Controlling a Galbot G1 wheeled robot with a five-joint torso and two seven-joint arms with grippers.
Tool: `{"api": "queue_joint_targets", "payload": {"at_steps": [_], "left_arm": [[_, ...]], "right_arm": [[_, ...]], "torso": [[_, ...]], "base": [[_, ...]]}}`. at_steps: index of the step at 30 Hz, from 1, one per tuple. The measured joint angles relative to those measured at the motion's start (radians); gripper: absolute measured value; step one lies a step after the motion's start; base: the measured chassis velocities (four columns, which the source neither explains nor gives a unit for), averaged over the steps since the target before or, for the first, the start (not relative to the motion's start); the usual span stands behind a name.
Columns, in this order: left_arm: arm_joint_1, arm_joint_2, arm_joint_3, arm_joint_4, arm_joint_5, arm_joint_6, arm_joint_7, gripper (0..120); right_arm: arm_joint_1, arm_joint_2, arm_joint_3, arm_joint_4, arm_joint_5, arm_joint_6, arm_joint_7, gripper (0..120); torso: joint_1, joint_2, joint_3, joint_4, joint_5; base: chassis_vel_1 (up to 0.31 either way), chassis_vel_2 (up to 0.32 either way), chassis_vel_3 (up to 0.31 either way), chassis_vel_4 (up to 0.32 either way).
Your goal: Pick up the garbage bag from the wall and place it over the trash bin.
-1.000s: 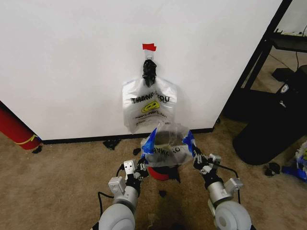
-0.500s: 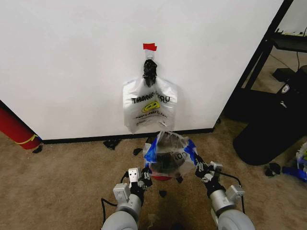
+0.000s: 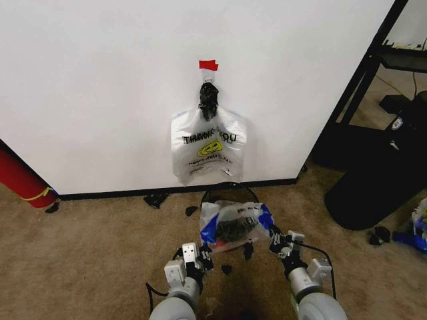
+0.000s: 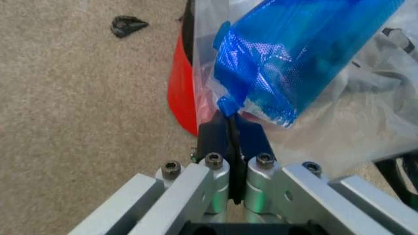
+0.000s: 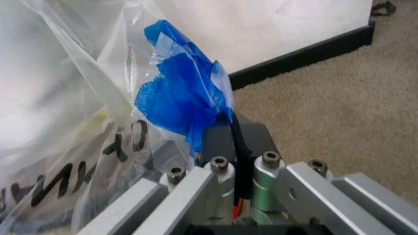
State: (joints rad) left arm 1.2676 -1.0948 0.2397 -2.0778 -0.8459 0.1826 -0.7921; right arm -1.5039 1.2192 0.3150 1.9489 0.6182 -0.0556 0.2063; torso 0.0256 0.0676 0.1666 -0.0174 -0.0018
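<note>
Left gripper (image 4: 232, 142) and right gripper (image 5: 234, 142) each pinch a blue handle of the garbage bag (image 3: 233, 225), stretched over the trash bin (image 3: 212, 195).

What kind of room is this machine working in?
Probably an office or lab corner: beige carpet floor, a plain white wall with black baseboard, and a black metal shelf frame at one side.
</note>
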Motion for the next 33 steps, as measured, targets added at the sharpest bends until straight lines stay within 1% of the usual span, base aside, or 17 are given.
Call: {"api": "queue_joint_targets", "payload": {"at_steps": [4,11,13,18,25,33], "left_arm": [[-0.029,-0.033,0.022,0.045,0.004,-0.001,-0.003,0],[-0.057,-0.056,0.032,0.098,0.021,-0.012,-0.003,0],[-0.075,-0.068,0.033,0.127,0.033,-0.021,-0.003,0],[-0.091,-0.082,0.033,0.154,0.049,-0.034,-0.003,0],[-0.100,-0.089,0.033,0.179,0.066,-0.052,-0.003,0],[-0.106,-0.094,0.033,0.193,0.073,-0.052,-0.015,0]], "right_arm": [[0.040,0.005,-0.009,-0.042,0.002,-0.011,0.008,0],[0.089,0.000,-0.016,-0.099,0.000,-0.023,0.020,0],[0.123,-0.005,-0.020,-0.143,-0.007,-0.022,0.020,0],[0.165,-0.007,-0.025,-0.198,-0.036,0.001,0.016,0],[0.201,-0.005,-0.038,-0.241,-0.045,0.028,-0.006,0],[0.257,0.009,-0.059,-0.301,-0.070,0.044,-0.016,0]], "torso": [[0.000,0.000,0.000,0.0000,0.0000],[0.000,0.000,0.000,0.0000,0.0001],[0.000,0.000,0.000,0.0000,0.0001],[0.000,0.000,0.000,0.0000,0.0001],[0.000,0.000,0.000,-0.0001,0.0000],[0.000,0.000,0.000,0.0000,-0.0001]], "base": [[0.000,0.000,0.000,0.000],[0.000,0.000,0.000,0.000],[0.000,0.000,0.000,0.000],[0.000,0.000,0.000,0.000],[0.000,0.000,0.000,0.000],[0.000,0.000,0.000,0.000]]}}
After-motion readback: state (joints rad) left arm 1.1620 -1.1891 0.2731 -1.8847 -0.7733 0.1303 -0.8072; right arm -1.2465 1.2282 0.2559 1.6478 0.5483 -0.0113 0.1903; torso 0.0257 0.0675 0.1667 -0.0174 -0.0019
